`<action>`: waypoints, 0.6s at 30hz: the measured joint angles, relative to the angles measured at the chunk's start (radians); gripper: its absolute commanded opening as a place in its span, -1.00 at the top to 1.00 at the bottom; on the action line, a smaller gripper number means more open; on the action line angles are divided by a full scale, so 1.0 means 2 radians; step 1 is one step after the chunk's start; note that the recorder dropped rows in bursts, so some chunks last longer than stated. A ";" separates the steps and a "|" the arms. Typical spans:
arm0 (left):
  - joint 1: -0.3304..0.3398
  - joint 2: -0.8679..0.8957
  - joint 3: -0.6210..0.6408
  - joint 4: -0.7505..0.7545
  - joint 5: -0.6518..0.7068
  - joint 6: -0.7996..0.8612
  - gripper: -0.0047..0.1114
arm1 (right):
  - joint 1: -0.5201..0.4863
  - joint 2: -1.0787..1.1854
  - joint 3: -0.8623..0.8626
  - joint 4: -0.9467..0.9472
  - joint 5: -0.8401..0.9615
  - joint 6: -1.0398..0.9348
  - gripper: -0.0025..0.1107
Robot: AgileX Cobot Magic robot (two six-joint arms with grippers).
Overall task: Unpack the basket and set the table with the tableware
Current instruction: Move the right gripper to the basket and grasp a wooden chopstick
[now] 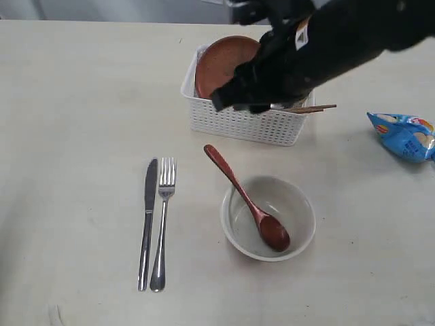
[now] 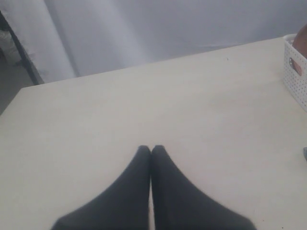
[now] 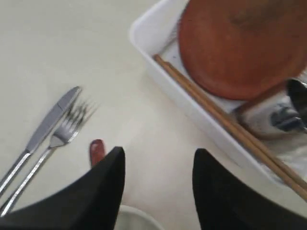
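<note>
The knife (image 1: 147,221) and fork (image 1: 163,224) are lying side by side on the pale table (image 1: 81,102). Their long axes are running near to far in the exterior view, with the blade tip and tines pointing toward the far edge. The reddish wooden spoon (image 1: 245,197) is resting its scoop inside the off-white round bowl (image 1: 299,231) and leaning on the rim. Its handle is pointing diagonally toward the white lattice basket (image 1: 241,125).

In the basket, the wooden chopsticks (image 1: 316,108) are lying along the near long wall, with their ends sticking out past its right end. The round brown plate (image 1: 221,64) is leaning tilted at the left end. A shiny steel cup (image 3: 273,117) is sitting just beside it, blurred.

The right gripper (image 3: 158,158) is hanging over the basket's near wall with its black fingers spread and nothing between them; the chopsticks and plate are lying just beyond it. The left gripper (image 2: 151,149) is hovering over bare table, its fingers pressed together. A crinkly blue snack bag (image 1: 404,136) is lying well apart on the right.
</note>
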 measured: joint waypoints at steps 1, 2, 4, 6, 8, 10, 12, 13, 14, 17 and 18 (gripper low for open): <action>0.000 0.000 0.000 0.000 0.000 0.000 0.92 | -0.010 0.006 -0.021 -0.009 0.033 0.004 0.19; 0.000 0.000 0.000 0.000 0.000 0.000 0.92 | -0.020 0.014 -0.042 -0.022 0.068 0.006 0.19; 0.000 0.000 0.000 0.000 0.000 0.000 0.92 | -0.035 0.032 -0.074 -0.041 0.128 0.005 0.19; 0.000 0.000 0.000 0.000 0.000 0.000 0.92 | -0.048 0.053 -0.098 -0.065 0.175 -0.006 0.19; 0.000 0.000 0.000 0.000 0.000 0.000 0.92 | -0.053 0.073 -0.108 -0.091 0.206 -0.030 0.19; 0.000 0.000 0.000 0.000 0.000 0.000 0.92 | -0.054 0.091 -0.109 -0.113 0.222 -0.050 0.19; 0.000 0.000 0.000 0.000 0.000 0.000 0.92 | -0.054 0.106 -0.110 -0.133 0.230 -0.060 0.19; 0.000 0.000 0.000 0.000 0.000 0.000 0.92 | -0.054 0.113 -0.110 -0.145 0.232 -0.063 0.19; 0.000 0.000 0.000 0.000 0.000 0.000 0.92 | -0.054 0.119 -0.110 -0.155 0.232 -0.065 0.19; 0.000 0.000 0.000 0.000 0.000 0.000 0.92 | -0.054 0.132 -0.110 -0.179 0.234 -0.067 0.19; 0.000 0.000 0.000 0.000 0.000 0.000 0.92 | -0.054 0.137 -0.110 -0.187 0.231 -0.067 0.19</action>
